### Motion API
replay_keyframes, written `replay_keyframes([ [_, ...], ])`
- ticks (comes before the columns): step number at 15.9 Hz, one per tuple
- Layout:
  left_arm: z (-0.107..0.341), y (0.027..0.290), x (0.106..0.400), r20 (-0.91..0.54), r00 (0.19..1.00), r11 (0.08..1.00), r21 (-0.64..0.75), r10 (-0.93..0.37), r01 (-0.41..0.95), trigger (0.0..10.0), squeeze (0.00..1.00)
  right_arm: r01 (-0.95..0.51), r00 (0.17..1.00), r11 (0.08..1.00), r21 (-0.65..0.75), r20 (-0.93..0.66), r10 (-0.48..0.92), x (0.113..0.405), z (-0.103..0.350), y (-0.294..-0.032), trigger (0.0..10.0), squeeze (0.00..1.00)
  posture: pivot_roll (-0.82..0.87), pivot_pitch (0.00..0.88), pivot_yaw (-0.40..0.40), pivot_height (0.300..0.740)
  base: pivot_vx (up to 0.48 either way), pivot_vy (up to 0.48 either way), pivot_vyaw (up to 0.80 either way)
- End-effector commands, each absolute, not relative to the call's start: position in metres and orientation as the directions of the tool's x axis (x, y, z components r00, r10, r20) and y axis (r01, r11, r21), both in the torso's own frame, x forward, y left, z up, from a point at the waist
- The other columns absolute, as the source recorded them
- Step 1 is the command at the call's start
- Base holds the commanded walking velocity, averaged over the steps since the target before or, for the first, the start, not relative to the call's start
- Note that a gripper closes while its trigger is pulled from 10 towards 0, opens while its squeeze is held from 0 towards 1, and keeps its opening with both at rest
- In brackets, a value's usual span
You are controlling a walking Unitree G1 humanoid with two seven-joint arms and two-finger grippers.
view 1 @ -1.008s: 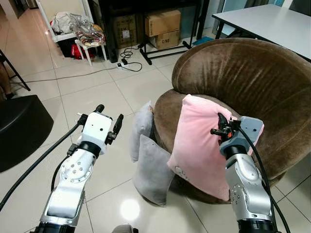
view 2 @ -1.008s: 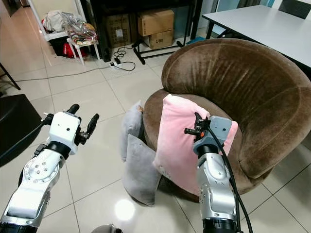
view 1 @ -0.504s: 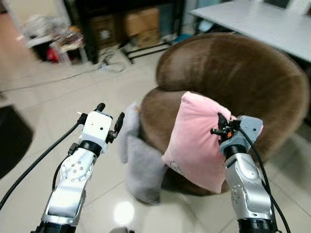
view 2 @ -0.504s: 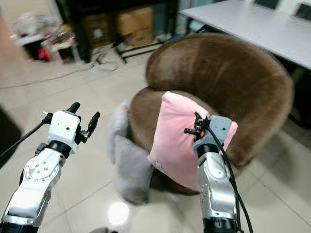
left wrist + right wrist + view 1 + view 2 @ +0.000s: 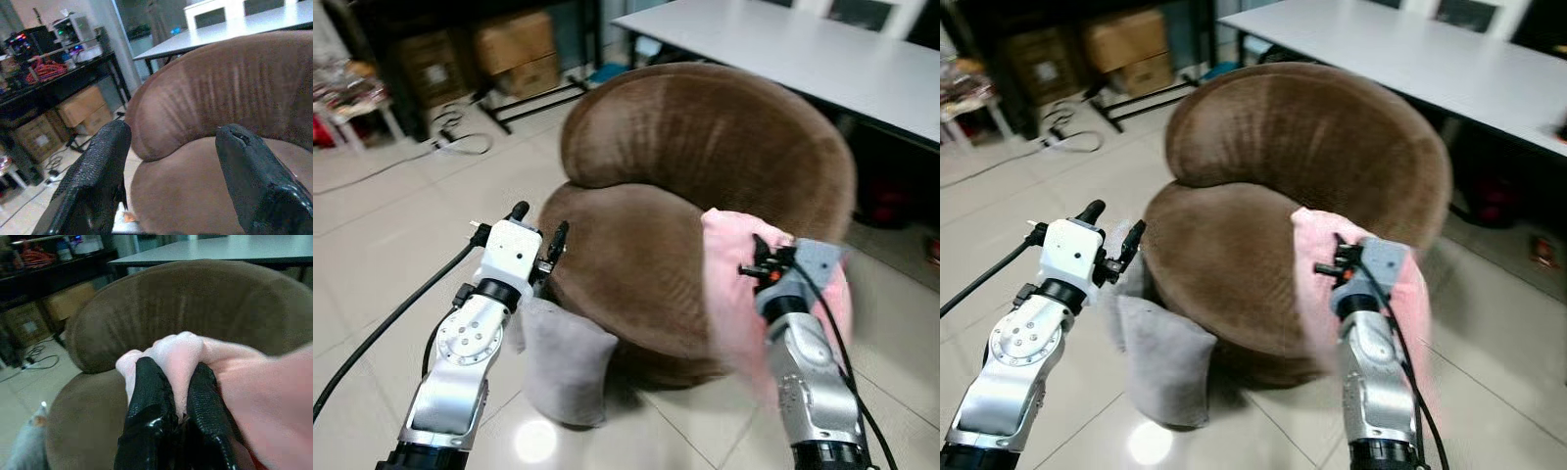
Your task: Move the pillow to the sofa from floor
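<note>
At far left, cardboard boxes sit under a dark rack and a cable trails over the tiled floor. The left gripper hovers with its fingers spread wide and holding nothing, just off the sofa's front edge. Below it a grey pillow leans against the base of the sofa, its bottom edge on the floor.

At centre, the round brown sofa shows a bare seat ringed by a high curved back.

To the right, the right gripper is pinched tight on a fold of the pink pillow, which hangs in the air at the seat's right-hand rim, most of it draping outside the sofa. The head views are blurred around it. Beyond stands a white table.

The step in hand appears to be carrying the pink pillow over the seat. To do it well, the arm should probably swing inward until the pillow's bulk hangs over the middle of the cushion, lower it until the fabric rests on the seat, and only then let go; a release at the rim would likely drop it to the floor.
</note>
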State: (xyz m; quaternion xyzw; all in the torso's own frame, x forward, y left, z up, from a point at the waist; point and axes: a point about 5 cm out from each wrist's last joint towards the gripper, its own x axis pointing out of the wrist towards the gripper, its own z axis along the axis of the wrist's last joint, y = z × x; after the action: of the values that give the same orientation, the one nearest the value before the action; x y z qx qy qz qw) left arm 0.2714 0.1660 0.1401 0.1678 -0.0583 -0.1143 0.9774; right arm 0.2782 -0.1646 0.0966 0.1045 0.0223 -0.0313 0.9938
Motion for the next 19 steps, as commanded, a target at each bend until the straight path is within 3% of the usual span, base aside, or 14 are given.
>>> replay_keyframes([
  [1,0.1402,0.1666,0.2712,0.077,0.966,0.916,0.342,-0.248,0.208,10.0,0.00,0.056,0.998,0.976,0.209,0.010,-0.059,0.2816,0.1084,-0.1656,10.0,0.00,0.01,0.000,0.005,0.740,0.311,0.000,0.00],
  [4,0.1399,0.1661,0.2710,0.078,0.964,0.915,0.342,-0.253,0.213,10.0,0.00,0.054,0.998,0.977,0.204,0.001,-0.056,0.2822,0.1072,-0.1656,10.0,0.00,0.01,0.000,-0.002,0.740,0.317,0.000,0.00],
  [8,0.1398,0.1659,0.2703,0.079,0.964,0.915,0.341,-0.255,0.214,10.0,0.00,0.062,0.998,0.979,0.196,-0.006,-0.062,0.2827,0.1052,-0.1676,10.0,0.00,0.01,0.000,-0.006,0.740,0.318,0.000,-0.70],
  [15,0.1375,0.1661,0.2712,0.066,0.967,0.915,0.343,-0.248,0.211,10.0,0.00,0.068,0.998,0.980,0.185,-0.004,-0.068,0.2827,0.1047,-0.1702,10.0,0.00,0.01,0.000,-0.006,0.740,0.314,0.000,0.00],
  [19,0.1333,0.1675,0.2678,0.049,0.968,0.907,0.366,-0.244,0.210,10.0,0.00,-0.018,1.000,0.976,0.216,0.019,0.015,0.2829,0.1085,-0.1629,10.0,0.00,0.01,0.000,-0.010,0.740,0.000,0.000,0.00],
])
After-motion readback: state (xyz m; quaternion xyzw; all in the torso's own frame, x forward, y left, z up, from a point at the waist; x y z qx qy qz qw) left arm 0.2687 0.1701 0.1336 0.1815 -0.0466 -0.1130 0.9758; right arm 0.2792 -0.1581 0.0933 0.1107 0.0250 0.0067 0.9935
